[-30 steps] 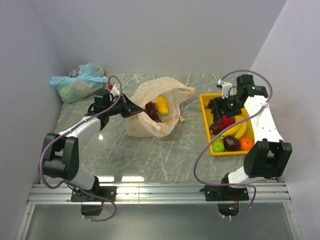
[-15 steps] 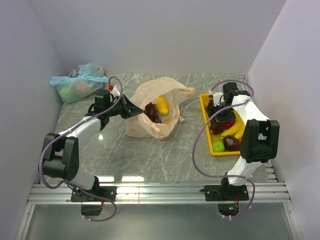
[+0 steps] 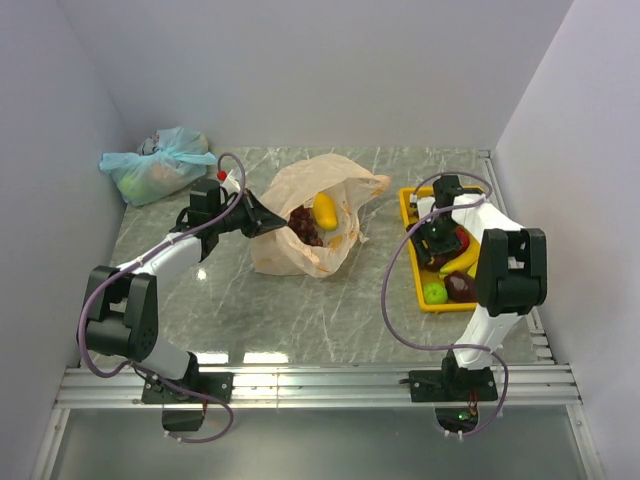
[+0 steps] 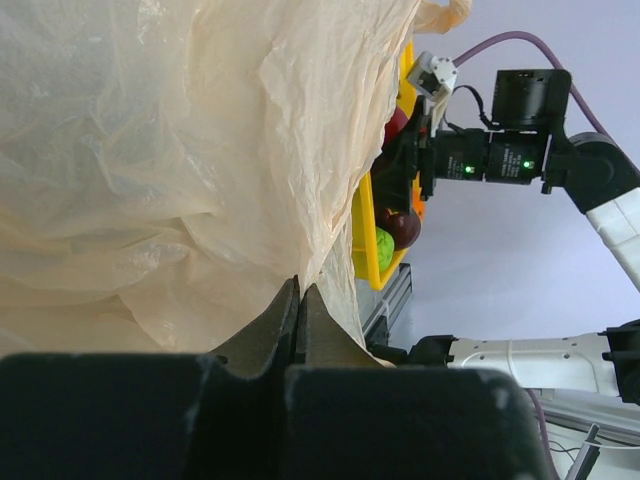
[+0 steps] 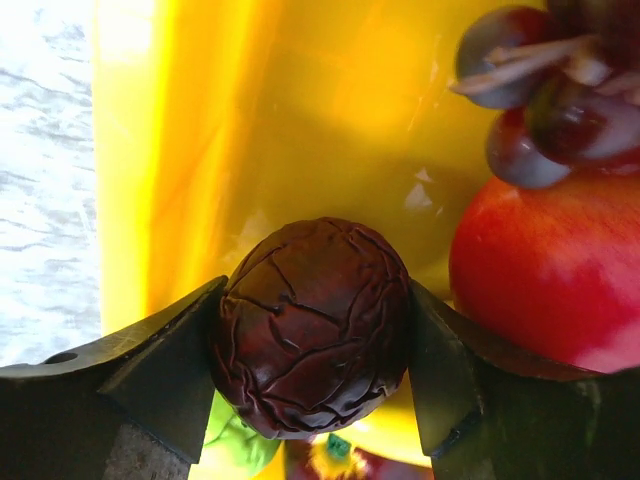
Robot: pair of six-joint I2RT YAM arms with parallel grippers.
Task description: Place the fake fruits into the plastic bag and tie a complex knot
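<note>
The peach plastic bag [image 3: 300, 250] lies open on the table, with a yellow fruit [image 3: 325, 210] and purple grapes [image 3: 303, 222] inside. My left gripper [image 3: 258, 216] is shut on the bag's rim and holds the mouth open; in the left wrist view the gripper [image 4: 300, 298] pinches the thin film [image 4: 150, 150]. My right gripper [image 3: 438, 238] is down in the yellow tray [image 3: 408, 215]. In the right wrist view the gripper [image 5: 312, 300] is shut on a wrinkled dark maroon fruit [image 5: 310, 350], beside a red fruit [image 5: 550, 270] and grapes [image 5: 540, 100].
The tray also holds a banana [image 3: 462, 262], a green apple [image 3: 435, 292] and another dark fruit [image 3: 460, 286]. A tied pale blue-green bag [image 3: 160, 165] lies at the back left. Walls stand close on the left, back and right.
My right arm has swung inward and down into the tray's near-left part, onto the maroon fruit. The left arm and the bag have not moved.
</note>
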